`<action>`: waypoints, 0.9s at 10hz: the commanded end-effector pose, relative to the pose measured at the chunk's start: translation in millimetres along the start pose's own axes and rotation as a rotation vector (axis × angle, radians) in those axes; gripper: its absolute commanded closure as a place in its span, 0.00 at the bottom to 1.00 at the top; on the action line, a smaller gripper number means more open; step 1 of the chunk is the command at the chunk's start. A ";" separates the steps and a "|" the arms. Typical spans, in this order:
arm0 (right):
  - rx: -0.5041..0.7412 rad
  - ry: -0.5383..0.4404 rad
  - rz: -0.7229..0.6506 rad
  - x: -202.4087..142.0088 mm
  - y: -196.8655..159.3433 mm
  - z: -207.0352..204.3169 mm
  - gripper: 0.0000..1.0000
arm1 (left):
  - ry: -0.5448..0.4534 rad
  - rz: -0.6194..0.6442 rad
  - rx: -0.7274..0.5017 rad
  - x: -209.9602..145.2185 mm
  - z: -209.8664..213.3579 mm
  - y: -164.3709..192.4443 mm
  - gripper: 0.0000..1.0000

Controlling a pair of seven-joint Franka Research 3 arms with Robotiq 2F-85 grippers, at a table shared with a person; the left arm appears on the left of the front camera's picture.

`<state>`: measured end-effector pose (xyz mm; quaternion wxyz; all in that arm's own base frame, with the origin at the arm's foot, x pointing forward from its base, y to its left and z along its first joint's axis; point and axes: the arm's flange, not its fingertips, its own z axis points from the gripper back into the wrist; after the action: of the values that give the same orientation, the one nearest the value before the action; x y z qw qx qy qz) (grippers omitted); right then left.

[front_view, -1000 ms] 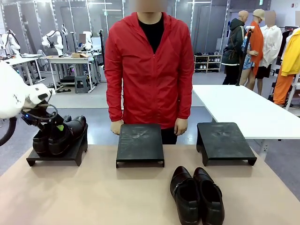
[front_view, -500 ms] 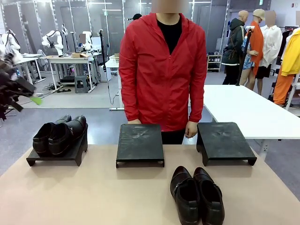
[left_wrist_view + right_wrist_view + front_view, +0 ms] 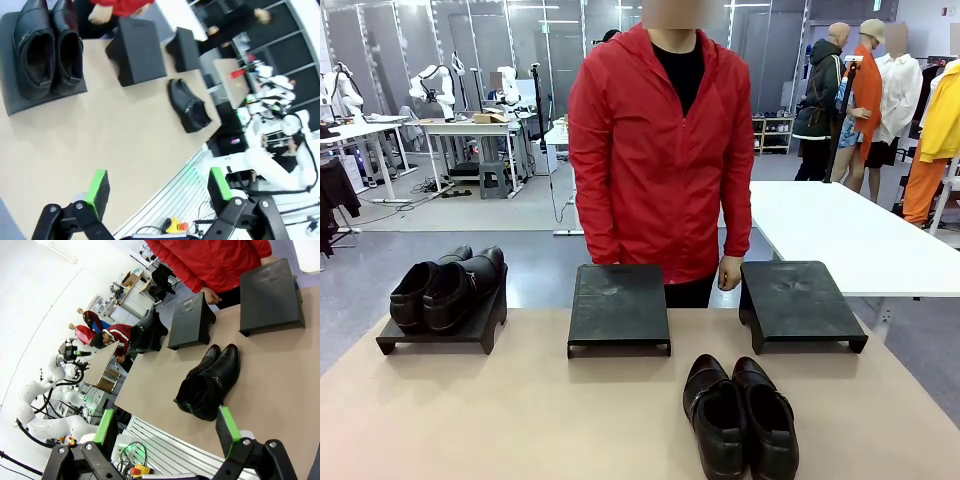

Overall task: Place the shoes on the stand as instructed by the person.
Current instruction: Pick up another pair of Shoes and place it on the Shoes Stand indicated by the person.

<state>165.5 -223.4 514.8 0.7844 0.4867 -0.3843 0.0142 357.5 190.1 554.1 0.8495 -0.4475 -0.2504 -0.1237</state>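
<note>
Glossy black leather: plain pair (image 3: pixel 445 290) sits side by side on L stand (image 3: pixel 430 338), so that half looks done. The strap pair (image 3: pixel 740 415) lies on desk (image 3: pixel 520 410) at robot's edge, btwn mid stand (image 3: pixel 619 305) & R stand (image 3: pixel 800 300), prob. awaiting word from the person (image 3: pixel 660 150), whose hands hang low, not pointing. On left end effector (image 3: pixel 157 185) fingers spread wide, nothing held, high over desk. Same for right end effector (image 3: pixel 166 427): wide apart, touching nothing, strap pair ahead.

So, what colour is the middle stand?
Black; the middle stand shows best in the front view.
</note>
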 end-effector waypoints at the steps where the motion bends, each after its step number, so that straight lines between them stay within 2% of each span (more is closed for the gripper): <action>1: 0.008 -0.011 0.021 -0.7 0.6 0.8 0.00 | -0.059 -0.010 -0.180 -17.3 17.6 45.8 0.00; 2: 0.008 -0.011 0.021 -0.7 0.6 0.8 0.00 | -0.083 -0.001 -0.222 -33.2 27.4 72.1 0.00; 4: 0.008 -0.011 0.021 -0.7 0.6 0.8 0.00 | -0.130 0.006 -0.288 -53.2 44.8 95.5 0.00; 7: 0.008 -0.011 0.021 -0.7 0.6 0.8 0.00 | -0.094 0.025 -0.280 -46.7 56.0 104.6 0.00; 8: 0.008 -0.011 0.021 -0.7 0.6 0.8 0.00 | -0.127 0.029 -0.285 -70.2 42.5 101.8 0.00; 9: 0.008 -0.011 0.021 -0.7 0.6 0.8 0.00 | -0.127 0.029 -0.285 -70.2 42.5 101.8 0.00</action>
<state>165.6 -223.2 515.2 0.7846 0.4865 -0.3841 0.0146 336.9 286.5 468.4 0.7673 -0.5706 -0.2669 -0.1202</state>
